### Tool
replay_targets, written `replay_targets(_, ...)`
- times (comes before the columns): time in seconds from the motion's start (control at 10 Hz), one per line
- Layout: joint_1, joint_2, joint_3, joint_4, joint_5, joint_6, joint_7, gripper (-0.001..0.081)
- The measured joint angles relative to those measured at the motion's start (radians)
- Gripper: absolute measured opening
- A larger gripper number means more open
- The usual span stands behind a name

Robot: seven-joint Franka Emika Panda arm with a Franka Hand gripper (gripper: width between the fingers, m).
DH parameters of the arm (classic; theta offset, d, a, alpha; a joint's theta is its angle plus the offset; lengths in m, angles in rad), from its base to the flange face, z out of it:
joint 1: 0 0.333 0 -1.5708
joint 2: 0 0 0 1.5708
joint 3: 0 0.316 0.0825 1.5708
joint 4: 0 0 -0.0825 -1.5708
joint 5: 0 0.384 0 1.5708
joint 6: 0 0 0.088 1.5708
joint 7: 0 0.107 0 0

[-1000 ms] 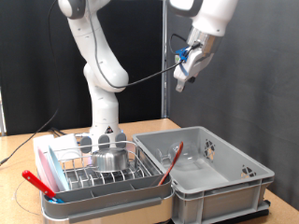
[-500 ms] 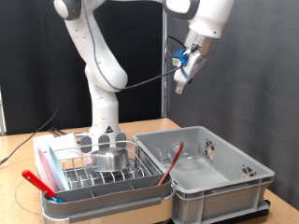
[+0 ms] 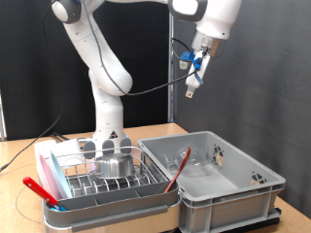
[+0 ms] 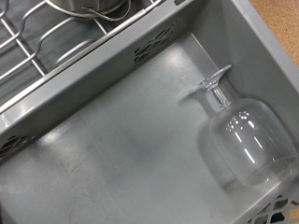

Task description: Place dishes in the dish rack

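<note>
The dish rack (image 3: 146, 181), silver wire in a grey tray, stands on the table at the exterior view's lower left. A shiny steel bowl (image 3: 115, 164) sits in it, and a thin light blue edge (image 3: 54, 179) stands in its left slots. A clear wine glass (image 4: 239, 142) lies on its side on the floor of the large grey crate (image 3: 228, 199). My gripper (image 3: 191, 88) hangs high in the air above the crate, far from every dish, with nothing seen between its fingers. The wrist view shows the rack wires (image 4: 37, 47) and the bowl's rim (image 4: 89, 7).
A red-handled utensil (image 3: 39, 189) lies over the rack's left front corner. Another red utensil (image 3: 179, 167) leans at the crate's left wall. The robot's base (image 3: 109, 126) stands behind the rack. A black curtain closes off the back.
The gripper has sunk a little and turned slightly at the wrist. The rack, crate and dishes have not moved.
</note>
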Motion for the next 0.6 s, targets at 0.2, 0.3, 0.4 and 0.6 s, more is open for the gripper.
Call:
replay_targets(0.2,-0.017,0.025,0.025,-0.031,-0.018,-0.007,0.0,0.0811)
replay_targets(0.3,-0.018,0.035,0.029,-0.041,-0.022,-0.014,-0.001,0.0811)
replay_targets(0.4,-0.019,0.045,0.035,-0.052,-0.032,-0.021,-0.005,0.0811)
replay_targets(0.6,-0.02,0.068,0.049,-0.079,-0.054,-0.037,-0.005,0.0811)
